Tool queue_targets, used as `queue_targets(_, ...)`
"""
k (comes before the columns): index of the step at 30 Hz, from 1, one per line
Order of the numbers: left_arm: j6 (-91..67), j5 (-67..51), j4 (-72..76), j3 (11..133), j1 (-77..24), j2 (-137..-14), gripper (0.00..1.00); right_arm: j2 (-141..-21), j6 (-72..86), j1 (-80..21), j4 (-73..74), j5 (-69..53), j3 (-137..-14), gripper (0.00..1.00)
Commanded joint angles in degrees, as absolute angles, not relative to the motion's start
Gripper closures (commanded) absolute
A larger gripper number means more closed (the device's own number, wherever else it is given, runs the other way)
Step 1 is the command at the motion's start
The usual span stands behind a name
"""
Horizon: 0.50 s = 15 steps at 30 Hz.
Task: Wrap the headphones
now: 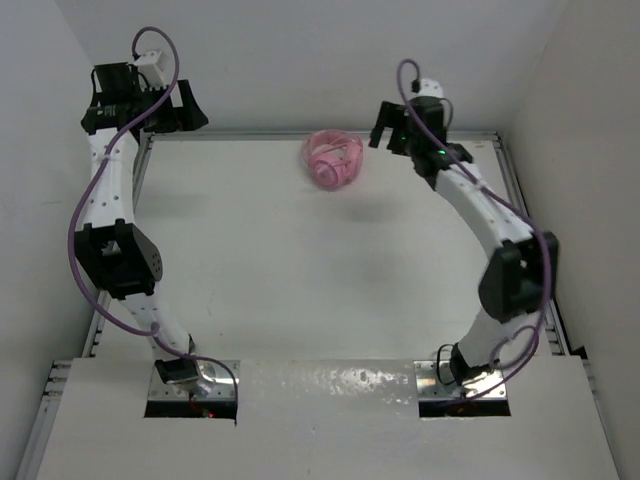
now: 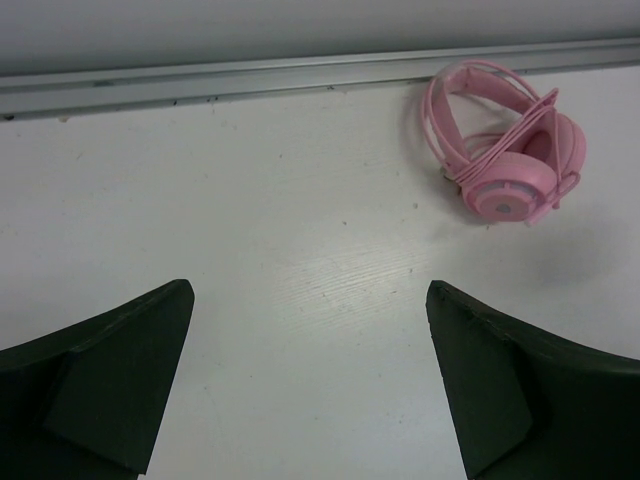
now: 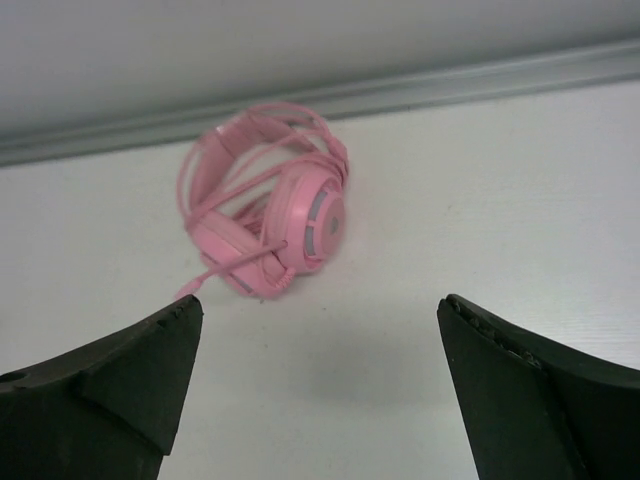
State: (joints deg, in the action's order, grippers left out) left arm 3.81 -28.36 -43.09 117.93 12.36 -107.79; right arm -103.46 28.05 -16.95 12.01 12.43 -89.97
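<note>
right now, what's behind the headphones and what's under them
Behind the headphones runs a grey metal rail at the table's far edge, then a plain wall. Under them, only white tabletop shows around them; the spot they rest on is covered.

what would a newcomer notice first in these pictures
The pink headphones stand out at once, lying at the far edge of the white table by the metal rail, with the thin cord looped around band and earcups. Both arms reach toward that edge with open, empty tools: the left tool near the far left corner, the right tool close to the headphones' right.
</note>
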Motion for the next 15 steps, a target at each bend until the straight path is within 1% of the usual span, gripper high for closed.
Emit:
queue_targets(1, 5.97, -27.34, -43.24, 115.06, 12.66, -106.00, 0.00, -91.36, 26.88, -11.53, 14.31, 6.42, -80.91, 0.01)
queue_targets(3, 6.24, -25.59, -42.63, 113.30, 12.66, -105.38, 0.00, -86.86, 26.72, -8.54, 18.36, 6.76, -75.52, 0.01)
queue_targets(4, 6.68, -23.58, -42.02, 112.16, 12.66, -104.86, 0.00, -84.49, 25.85, -7.83, 19.41, 7.81, -69.76, 0.01)
queue_targets(5, 6.94, -22.51, -41.75, 110.32, 12.66, -104.68, 0.00, -79.85, 25.40, -7.30, 20.38, 9.13, -66.57, 0.01)
queue_targets(6, 7.29, -21.80, -41.49, 109.43, 12.57, -104.50, 0.00, -77.63, 25.05, -6.42, 22.04, 10.62, -63.84, 0.01)
queue_targets(7, 7.73, -21.01, -41.48, 107.42, 12.66, -104.24, 0.00, -73.00, 25.22, -5.72, 23.10, 13.85, -57.98, 0.01)
queue_targets(8, 8.00, -20.83, -41.48, 106.18, 12.66, -103.72, 0.00, -70.69, 25.40, -5.36, 23.03, 15.97, -54.79, 0.01)
queue_targets(9, 8.26, -20.83, -41.48, 105.04, 12.66, -103.36, 0.00, -68.40, 26.18, -5.19, 22.85, 17.04, -48.84, 0.01)
queue_targets(12, 8.35, -18.29, -40.00, 98.45, 12.57, -100.91, 0.00, -60.31, 28.29, -5.19, 21.71, 16.88, -38.89, 0.01)
queue_targets(15, 8.87, -16.27, -40.16, 92.91, 12.57, -99.15, 0.00, -54.24, 32.06, -5.19, 20.57, 16.44, -32.55, 0.01)
